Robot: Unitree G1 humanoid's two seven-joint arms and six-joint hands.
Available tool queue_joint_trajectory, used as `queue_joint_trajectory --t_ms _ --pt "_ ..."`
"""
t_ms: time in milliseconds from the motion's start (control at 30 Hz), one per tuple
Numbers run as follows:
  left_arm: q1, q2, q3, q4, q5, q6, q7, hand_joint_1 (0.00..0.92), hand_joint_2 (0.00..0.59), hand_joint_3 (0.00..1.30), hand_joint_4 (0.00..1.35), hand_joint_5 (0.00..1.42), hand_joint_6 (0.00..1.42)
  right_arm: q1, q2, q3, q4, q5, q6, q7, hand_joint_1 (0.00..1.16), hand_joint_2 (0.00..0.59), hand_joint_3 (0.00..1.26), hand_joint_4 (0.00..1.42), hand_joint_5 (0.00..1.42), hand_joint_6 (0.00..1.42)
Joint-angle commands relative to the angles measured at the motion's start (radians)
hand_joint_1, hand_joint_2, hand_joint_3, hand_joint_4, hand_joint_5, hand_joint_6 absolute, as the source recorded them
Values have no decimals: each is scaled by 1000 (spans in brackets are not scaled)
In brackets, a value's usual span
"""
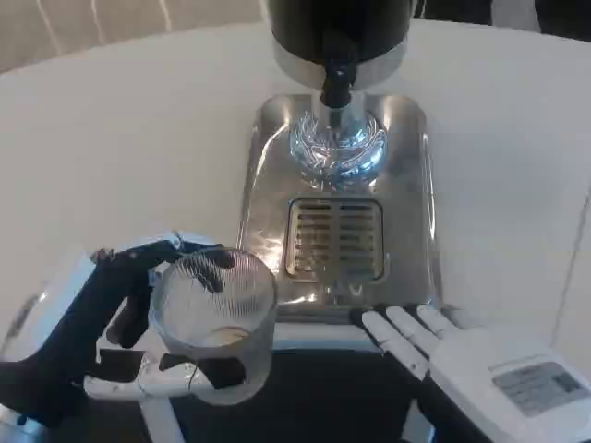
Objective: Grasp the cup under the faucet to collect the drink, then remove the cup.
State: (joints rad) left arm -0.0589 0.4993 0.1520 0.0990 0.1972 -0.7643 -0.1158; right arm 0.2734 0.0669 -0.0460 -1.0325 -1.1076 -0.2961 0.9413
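One cup [213, 318], clear ribbed glass, sat lower left of frame, upright, long axis vertical. Left hand [138, 323] was wrapped around it, fingers closed on its wall from the left and below. Cup looked near empty; maybe a thin layer at the bottom, hard to tell through the ribbing.

Key relation: faucet [336, 85] was upper centre, so up and right of the cup, well apart. Slotted drain grille [334, 238] on the steel drip tray [268, 185] lay between them, just right of the cup rim. Cup was off the tray's front-left corner, not under the spout.

Right hand [434, 343] hovered lower right, at the tray's front edge, fingers apart and flat, holding nothing. Left hand was the nearer one and already had the grip.

Dispenser's black body [337, 23] at top centre, all on a white worktop [111, 138].

Judgement: either pre-fill or already pulled out; can't say which.
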Motion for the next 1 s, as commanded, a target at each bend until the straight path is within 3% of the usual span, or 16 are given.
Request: queue_joint_trajectory --t_ms 33,600,1000 --pt "4 -8 5 -9 -35 5 -2 592 0 1016 1224 1389 1424 11 170 5 -15 -7 -5 -16 186 516 0 0 0 0" --pt "-27 -17 -11 31 -22 15 4 593 0 1016 1211 1389 1424 -13 153 11 -15 -20 38 -6 186 516 0 0 0 0" --pt "-274 -105 -52 270 102 35 133 593 0 1007 1210 1375 1424 -22 143 -13 -15 1 33 3 186 516 0 0 0 0"
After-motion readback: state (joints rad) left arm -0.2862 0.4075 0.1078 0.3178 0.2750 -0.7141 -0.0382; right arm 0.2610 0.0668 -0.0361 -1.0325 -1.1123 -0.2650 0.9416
